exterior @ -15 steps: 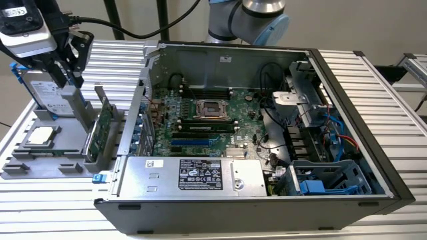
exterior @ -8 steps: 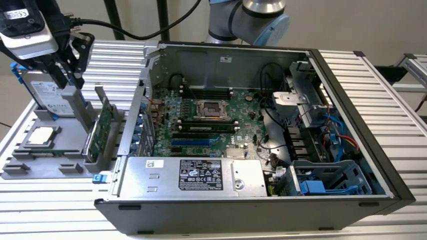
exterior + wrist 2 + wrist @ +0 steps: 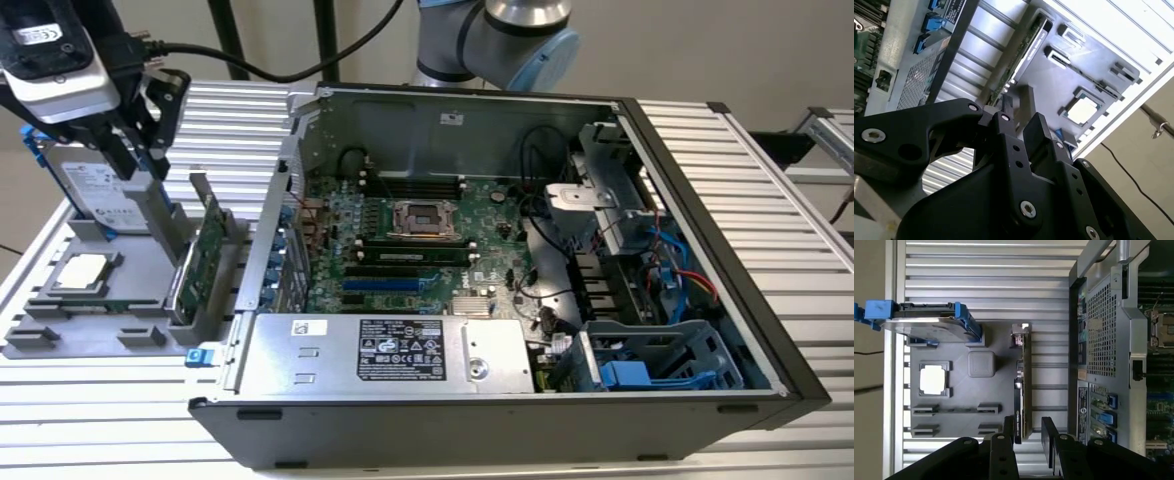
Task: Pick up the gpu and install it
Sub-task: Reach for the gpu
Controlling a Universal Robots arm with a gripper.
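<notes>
Item: gpu [image 3: 206, 262]. It is standing on its long edge in a slot of the grey holder tray [image 3: 83, 338], green board face showing in the exterior view, on the side of the tray nearest the computer case [image 3: 694, 330]. It is not yet lifted.

Gripper [image 3: 140, 158]: hanging above the tray with jaws released, a clear gap between them and nothing held. In the first wrist view the two fingers [image 3: 1006, 432] are sitting either side of the line of the card's top edge, near one end of it and appearing clear of it.

Surroundings on the tray:
- hard drive with blue clips [image 3: 929, 322], standing upright at the far end, just beside the gripper in the exterior view.
- square silver CPU chip [image 3: 934, 379], lying flat in its pocket, well apart from the card.
- tall grey post [image 3: 981, 364], sitting between the chip and the card.

Surroundings beyond:
- the case is lying open on the slatted table [image 3: 761, 170]; its perforated rear wall [image 3: 1101, 330] is rising just beside the card.
- motherboard [image 3: 400, 260], lying inside past that wall, with the power supply [image 3: 387, 350] along the near edge.
</notes>
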